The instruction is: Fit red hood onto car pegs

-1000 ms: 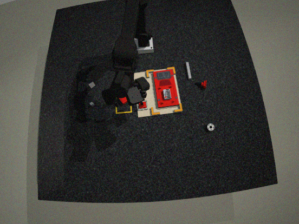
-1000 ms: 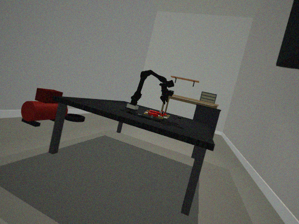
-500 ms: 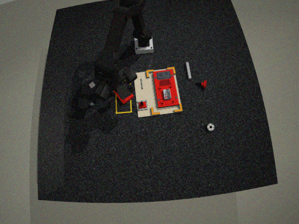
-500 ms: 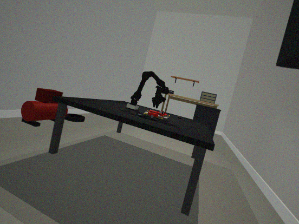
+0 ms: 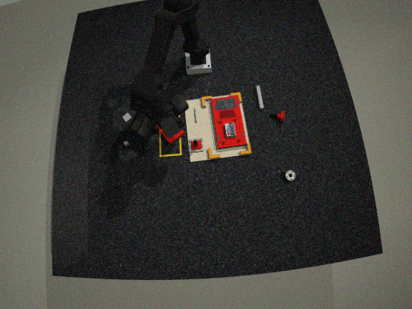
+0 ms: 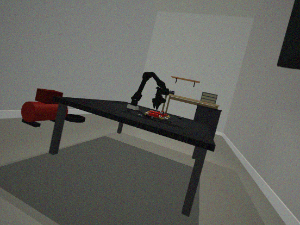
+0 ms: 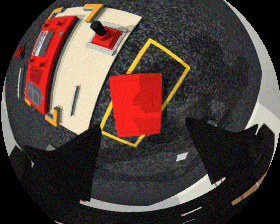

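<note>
Dark speckled matting covers the square surface (image 5: 224, 222), which stands on grey legs in a plain grey-walled room. On it the red flat-roofed hood shell (image 7: 136, 101) lies inside a yellow outlined rectangle (image 7: 169, 60), skewed against the outline so that two opposite corners cross its long sides. In the top view only a red corner of the hood shows beneath the black arm. The black two-fingered tool (image 7: 140, 160) hangs above the hood with its fingers spread wide and nothing between them; in the wrist view they frame the hood from either side, apart from it. Just beside the yellow outline sits the cream jig plate with orange corner brackets (image 5: 199, 128), carrying the red car chassis (image 5: 228, 122) with the grey engine block (image 5: 229, 130) on its deck. A small red block with a black knob (image 5: 195, 145) sits on the jig's near corner. Well apart lie a grey bar (image 5: 260, 97), a small red cone-like piece (image 5: 280, 116) and a silver ring (image 5: 290, 175).
</note>
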### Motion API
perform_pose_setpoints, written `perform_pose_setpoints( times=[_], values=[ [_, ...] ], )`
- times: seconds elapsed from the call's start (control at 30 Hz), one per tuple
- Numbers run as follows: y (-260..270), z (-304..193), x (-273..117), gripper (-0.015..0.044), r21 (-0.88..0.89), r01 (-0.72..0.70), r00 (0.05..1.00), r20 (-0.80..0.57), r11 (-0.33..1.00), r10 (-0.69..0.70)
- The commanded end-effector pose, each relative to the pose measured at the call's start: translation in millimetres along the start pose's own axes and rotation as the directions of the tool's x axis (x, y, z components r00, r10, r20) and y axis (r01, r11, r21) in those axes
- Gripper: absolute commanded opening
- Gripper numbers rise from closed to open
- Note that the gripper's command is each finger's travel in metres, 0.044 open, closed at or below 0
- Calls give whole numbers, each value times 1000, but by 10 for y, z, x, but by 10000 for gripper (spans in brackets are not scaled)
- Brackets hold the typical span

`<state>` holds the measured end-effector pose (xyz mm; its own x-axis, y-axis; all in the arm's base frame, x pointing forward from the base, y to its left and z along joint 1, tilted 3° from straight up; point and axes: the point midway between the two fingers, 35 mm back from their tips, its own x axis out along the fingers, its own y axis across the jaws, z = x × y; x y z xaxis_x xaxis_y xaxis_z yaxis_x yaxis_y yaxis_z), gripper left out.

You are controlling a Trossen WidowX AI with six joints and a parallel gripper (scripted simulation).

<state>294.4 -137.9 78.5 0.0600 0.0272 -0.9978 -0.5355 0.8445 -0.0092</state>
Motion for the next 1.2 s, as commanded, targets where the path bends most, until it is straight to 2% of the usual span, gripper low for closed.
perform_pose_setpoints(
  times=[0.0,1.17],
  values=[
    [20,-7,50,440,-5,-9,1000,-1,1000,9],
    [29,-13,283,440,-5,-9,1000,-1,1000,9]
  ],
)
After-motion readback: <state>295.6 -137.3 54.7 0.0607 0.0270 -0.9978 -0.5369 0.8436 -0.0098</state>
